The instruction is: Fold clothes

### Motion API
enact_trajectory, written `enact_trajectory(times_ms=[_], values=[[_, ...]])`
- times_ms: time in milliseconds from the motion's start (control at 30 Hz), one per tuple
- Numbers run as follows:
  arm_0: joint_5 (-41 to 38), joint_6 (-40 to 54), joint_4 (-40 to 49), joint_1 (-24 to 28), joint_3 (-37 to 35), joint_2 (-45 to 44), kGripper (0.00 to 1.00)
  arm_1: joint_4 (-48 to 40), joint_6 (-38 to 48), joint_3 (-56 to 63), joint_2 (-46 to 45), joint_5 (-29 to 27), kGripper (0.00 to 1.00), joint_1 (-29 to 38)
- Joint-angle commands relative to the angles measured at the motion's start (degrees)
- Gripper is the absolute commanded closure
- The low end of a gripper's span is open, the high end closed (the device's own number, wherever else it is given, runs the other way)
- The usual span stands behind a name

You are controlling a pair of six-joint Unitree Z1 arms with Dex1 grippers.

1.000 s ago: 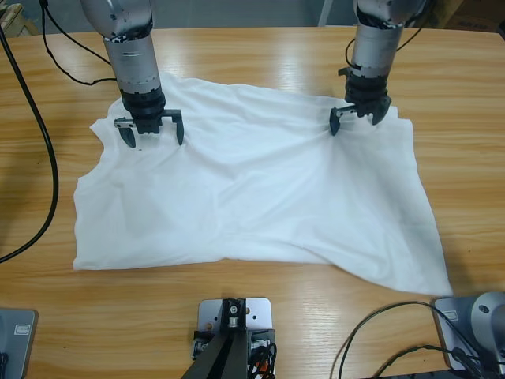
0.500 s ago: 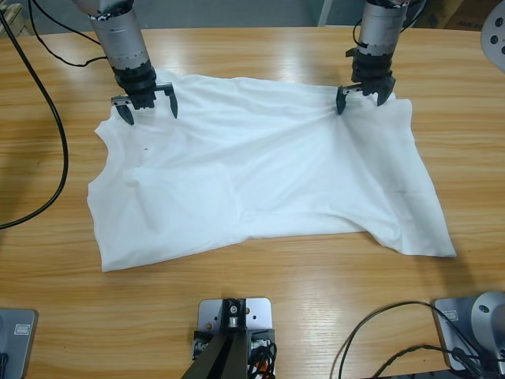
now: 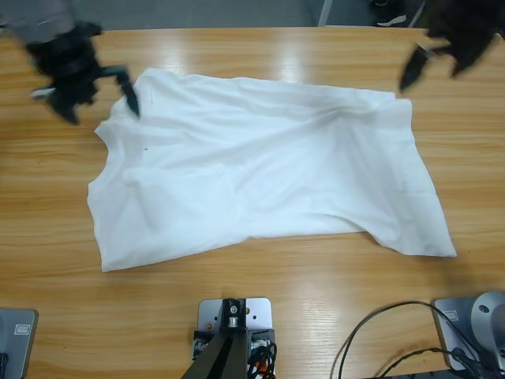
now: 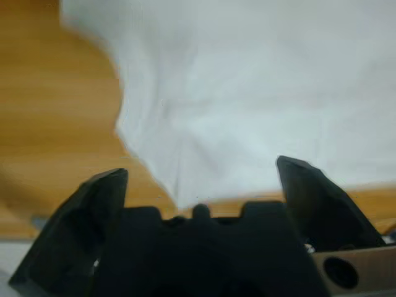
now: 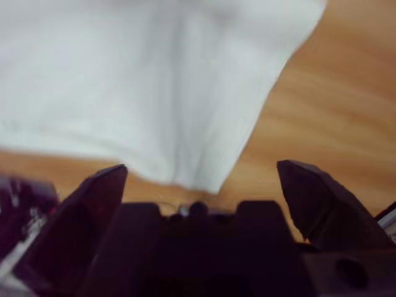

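With both arms lifted off the cloth, the soft white fabric shirt (image 3: pixel 260 174) lies spread flat across the long wooden table (image 3: pixel 260 316), one layer, w/ no fold in it as far as I can see.

Far left, high view: the left arm's black two-jaw gripper (image 3: pixel 83 83) hangs at the table's upper-left, just off the shirt's top-left corner, jaws spread wide & empty. Left wrist view agrees: left gripper (image 4: pixel 198 185) has nothing between the jaws, white cloth edge & bare wood beyond them.

Mid: shirt is rumpled, w/ creases fanning from the top edge toward the centre; a tiny dark mark sits near the left side. Neckline/armhole side looks to be at left, hem at right, bottom-right corner reaching toward the table's near edge.

Far right: the right arm's black gripper (image 3: pixel 438 59) is up by the upper-right corner, apart from the shirt's top-right corner, jaws parted, holding nothing. Right wrist view (image 5: pixel 198 185) shows the same: open gap, cloth corner & wood past it.

Progress, my read: spreading/flattening looks done; every actual fold is left, i.e. early stage. Some wrinkles may want smoothing first.
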Motion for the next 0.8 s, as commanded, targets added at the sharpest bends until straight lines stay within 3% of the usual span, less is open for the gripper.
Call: enact_trajectory(times_ms=[33, 133, 200, 400, 567, 800], values=[[-5.89, -8.82, -6.42, -8.18, 33.41, -20.93, 0.110, -23.03, 4.62, 42.72, -23.54, 6.48, 0.000, 0.35], [-8.02, -14.76, -12.29, -13.11, 40.30, -21.53, 0.110, -35.51, 11.53, 55.67, -26.86, 5.99, 0.002, 0.35], [-9.21, -18.86, -16.72, -16.53, 43.89, -20.47, 0.110, -41.80, 14.30, 61.12, -25.98, 5.39, 0.104, -0.01], [-9.42, -23.81, -25.58, -21.00, 51.54, -18.43, 0.142, -43.37, 16.87, 63.09, -27.32, 6.34, 0.107, 0.00], [-5.75, -15.82, -30.61, -21.00, 51.91, -13.97, 0.132, -43.42, 16.90, 63.62, -28.59, 7.73, 0.108, -0.03], [-1.18, -1.53, -40.15, -20.77, 56.74, -18.99, 0.072, -44.69, 16.96, 64.39, -27.30, 8.34, 0.110, 0.00]])
